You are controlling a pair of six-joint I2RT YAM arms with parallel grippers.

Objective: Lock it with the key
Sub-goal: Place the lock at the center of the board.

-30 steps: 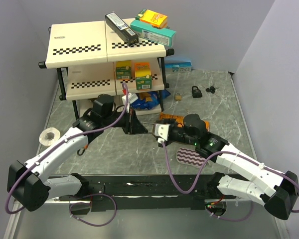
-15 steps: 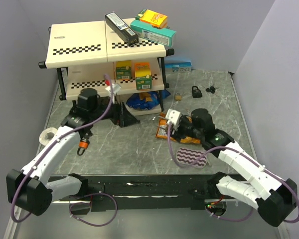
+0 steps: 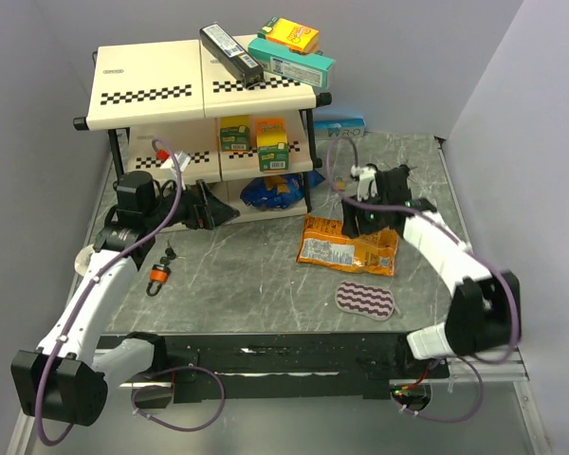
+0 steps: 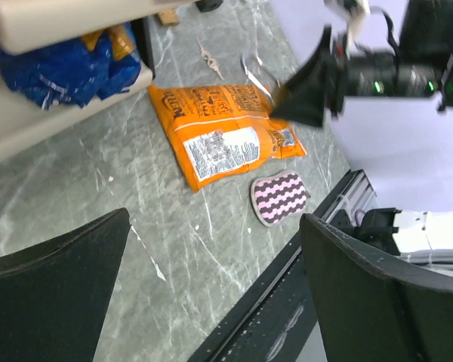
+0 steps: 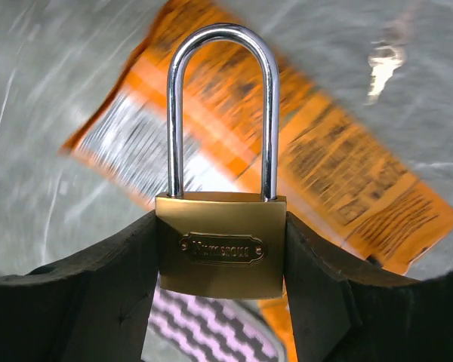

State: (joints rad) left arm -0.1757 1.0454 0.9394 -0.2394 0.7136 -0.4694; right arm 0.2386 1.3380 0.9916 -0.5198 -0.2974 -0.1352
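Both arms have pulled apart since a second ago, when they met mid-counter. On the left, the left end effector [image 4: 215, 226] has drawn back towards the shelf [image 3: 199, 90]. Its own camera shows the fingers spread wide with nothing between them, which the overhead view can't settle.

Moving right, the orange snack bag [image 3: 349, 245] lies flat on the counter [image 3: 247, 275].

Further right, the right end effector [image 3: 357, 221] has swung out above the bag's far edge. From overhead its load is hidden, but the wrist camera gives it away: a brass padlock [image 5: 220, 253] pinched by its flat sides, upright, shackle clear of the fingers.

I'd call that lock dense, rigid and smooth-faced, so it could twist if held loosely. The body sides look like the right place to hold it. The keyway sits down towards the palm, out of sight, and I can pick out a key on the counter near the bag.
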